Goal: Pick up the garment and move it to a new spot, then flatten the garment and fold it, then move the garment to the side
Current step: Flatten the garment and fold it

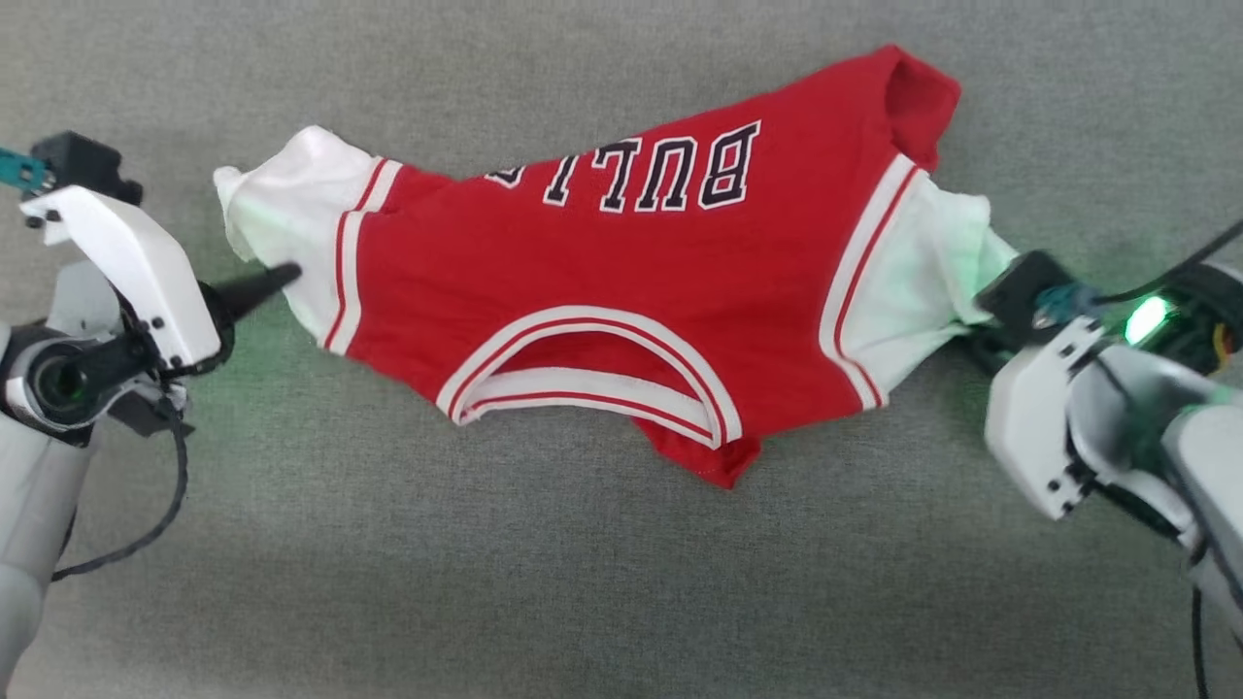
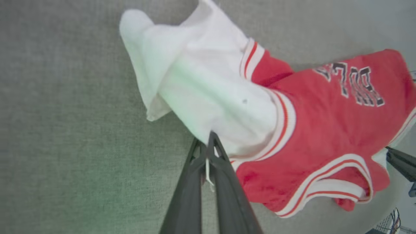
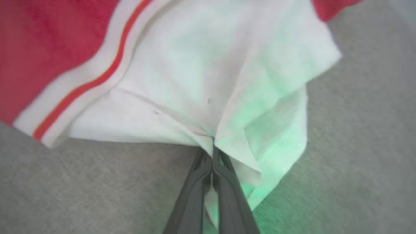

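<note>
The garment (image 1: 602,282) is a small red jersey with black "BULLS" lettering and white sleeves, spread across the grey surface with its neckline toward me. My left gripper (image 1: 286,275) is at the jersey's left white sleeve (image 2: 201,84). In the left wrist view the left gripper (image 2: 208,141) is shut, with a bit of the sleeve's edge pinched between the fingers. My right gripper (image 3: 213,144) is shut on the bunched right white sleeve (image 3: 221,81). In the head view its fingertips are hidden behind the wrist housing (image 1: 1044,437).
A grey fabric surface (image 1: 583,602) lies under everything, with open room in front of the jersey and behind it. A black cable (image 1: 146,534) loops below my left wrist. The jersey's hem (image 1: 913,97) is rumpled at the far right.
</note>
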{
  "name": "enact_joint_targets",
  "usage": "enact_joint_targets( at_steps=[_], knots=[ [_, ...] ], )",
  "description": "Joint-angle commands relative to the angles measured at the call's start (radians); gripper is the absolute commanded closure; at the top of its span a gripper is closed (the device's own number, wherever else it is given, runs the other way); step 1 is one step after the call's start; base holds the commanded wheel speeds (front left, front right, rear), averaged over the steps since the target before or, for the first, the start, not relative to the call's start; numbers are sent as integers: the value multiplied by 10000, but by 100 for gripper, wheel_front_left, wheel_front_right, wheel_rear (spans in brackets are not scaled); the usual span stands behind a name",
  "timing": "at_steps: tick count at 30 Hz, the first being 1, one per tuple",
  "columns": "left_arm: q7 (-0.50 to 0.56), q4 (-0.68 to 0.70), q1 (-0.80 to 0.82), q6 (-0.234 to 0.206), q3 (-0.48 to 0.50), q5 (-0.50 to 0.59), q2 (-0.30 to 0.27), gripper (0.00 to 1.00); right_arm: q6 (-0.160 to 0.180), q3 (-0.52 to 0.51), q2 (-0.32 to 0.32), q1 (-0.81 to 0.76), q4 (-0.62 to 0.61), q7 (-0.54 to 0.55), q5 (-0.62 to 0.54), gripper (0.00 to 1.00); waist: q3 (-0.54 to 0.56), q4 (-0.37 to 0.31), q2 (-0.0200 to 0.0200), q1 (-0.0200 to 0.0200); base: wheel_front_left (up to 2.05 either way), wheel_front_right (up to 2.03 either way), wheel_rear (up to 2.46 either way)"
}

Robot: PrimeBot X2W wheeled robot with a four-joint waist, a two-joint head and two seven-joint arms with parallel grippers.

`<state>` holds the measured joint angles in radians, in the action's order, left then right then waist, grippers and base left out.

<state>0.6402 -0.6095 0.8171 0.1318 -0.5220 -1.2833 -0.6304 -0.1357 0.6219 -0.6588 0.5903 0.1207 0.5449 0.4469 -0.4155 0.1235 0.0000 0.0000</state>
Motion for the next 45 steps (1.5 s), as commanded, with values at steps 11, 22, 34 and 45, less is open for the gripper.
enact_joint_targets(
  at_steps=[11,22,34,45],
  knots=[
    [-1850,2575,-578,-27,318,-1221,-251,100,71,-3243,320,-1170,-1138,-1032,-904,100,658,-423,0,0,0,0,0],
    [-3310,944,1858,-27,261,-218,434,100,62,-3927,2070,1673,-332,-1377,-935,100,-176,-968,0,0,0,0,0],
    [-6587,-2836,7837,-63,596,1679,1534,100,62,-4801,4105,8964,4592,-3517,-2340,100,-910,-1447,0,0,0,0,0],
    [-6322,-3572,8221,-3,522,789,2123,100,62,-4989,4433,10297,7269,-5064,-3341,100,-587,-1344,0,0,0,0,0]
  ],
)
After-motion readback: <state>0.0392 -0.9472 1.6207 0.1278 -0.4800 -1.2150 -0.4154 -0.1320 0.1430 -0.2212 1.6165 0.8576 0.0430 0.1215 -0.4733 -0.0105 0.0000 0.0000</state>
